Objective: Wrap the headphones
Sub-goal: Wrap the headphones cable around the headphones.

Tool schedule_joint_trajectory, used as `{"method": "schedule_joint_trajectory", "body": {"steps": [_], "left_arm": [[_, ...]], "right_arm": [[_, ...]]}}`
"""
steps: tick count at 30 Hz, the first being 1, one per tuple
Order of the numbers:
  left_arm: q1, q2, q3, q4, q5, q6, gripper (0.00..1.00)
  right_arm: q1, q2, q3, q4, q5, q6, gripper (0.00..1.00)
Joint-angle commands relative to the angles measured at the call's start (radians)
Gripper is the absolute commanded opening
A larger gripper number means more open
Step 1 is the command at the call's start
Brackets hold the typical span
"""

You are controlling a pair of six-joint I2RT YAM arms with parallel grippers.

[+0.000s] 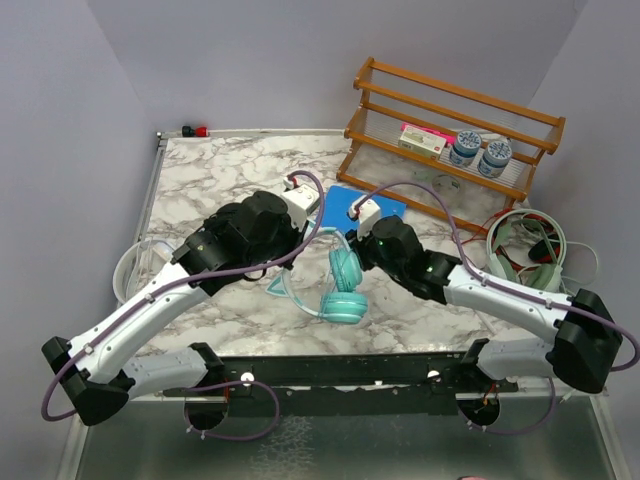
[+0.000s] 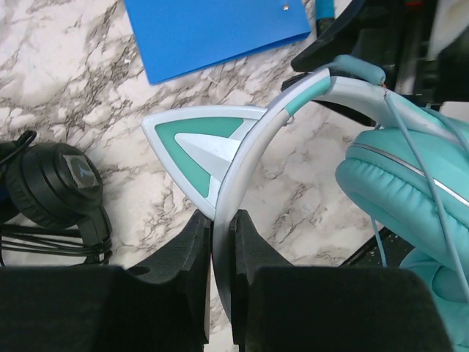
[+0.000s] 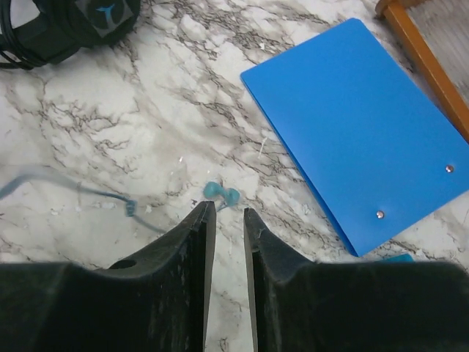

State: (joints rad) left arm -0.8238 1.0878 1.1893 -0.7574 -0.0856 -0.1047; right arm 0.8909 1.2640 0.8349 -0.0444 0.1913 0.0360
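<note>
The teal cat-ear headphones (image 1: 345, 288) hang above the table's middle. My left gripper (image 2: 222, 220) is shut on their pale headband (image 2: 253, 147) just below a cat ear (image 2: 198, 147); the ear cushions (image 2: 403, 191) sit to the right. In the top view the left gripper (image 1: 305, 240) is mostly hidden under its arm. My right gripper (image 3: 225, 210) is narrowly open and empty above the marble, with the teal cable's plug (image 3: 221, 194) just past its tips; it also shows in the top view (image 1: 355, 243). The black headphones (image 2: 55, 183) lie left of my left gripper and show in the right wrist view (image 3: 66, 18).
A blue folder (image 1: 365, 205) lies behind the grippers. A wooden rack (image 1: 450, 130) with jars and a box stands back right. A pale headset with red cable (image 1: 525, 245) lies at right. A white round object (image 1: 130, 270) sits at the left edge.
</note>
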Motion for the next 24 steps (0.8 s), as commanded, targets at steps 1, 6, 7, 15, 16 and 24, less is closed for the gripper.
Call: {"method": "schedule_joint_trajectory", "body": {"steps": [1,6,7,15,16,24], "left_arm": [[-0.01,-0.029,0.065,-0.003,0.078,-0.033,0.0],[-0.009,-0.01,0.103,-0.01,0.125,-0.058,0.0],[-0.008,-0.002,0.114,-0.013,0.131,-0.067,0.0],[0.004,0.05,0.234,-0.06,0.17,-0.147,0.0],[0.008,0.059,0.252,-0.068,0.184,-0.155,0.0],[0.031,0.139,0.403,-0.153,0.227,-0.184,0.0]], "right_arm": [[-0.007,-0.028,-0.054,0.128,-0.019,0.045,0.31],[-0.016,-0.086,-0.164,0.251,-0.055,0.069,0.33],[-0.017,-0.107,-0.193,0.29,-0.061,0.077,0.35],[-0.029,-0.237,-0.379,0.556,-0.127,0.076,0.45],[-0.029,-0.236,-0.387,0.57,-0.133,0.077,0.45],[-0.03,-0.203,-0.439,0.712,-0.163,0.056,0.49]]}}
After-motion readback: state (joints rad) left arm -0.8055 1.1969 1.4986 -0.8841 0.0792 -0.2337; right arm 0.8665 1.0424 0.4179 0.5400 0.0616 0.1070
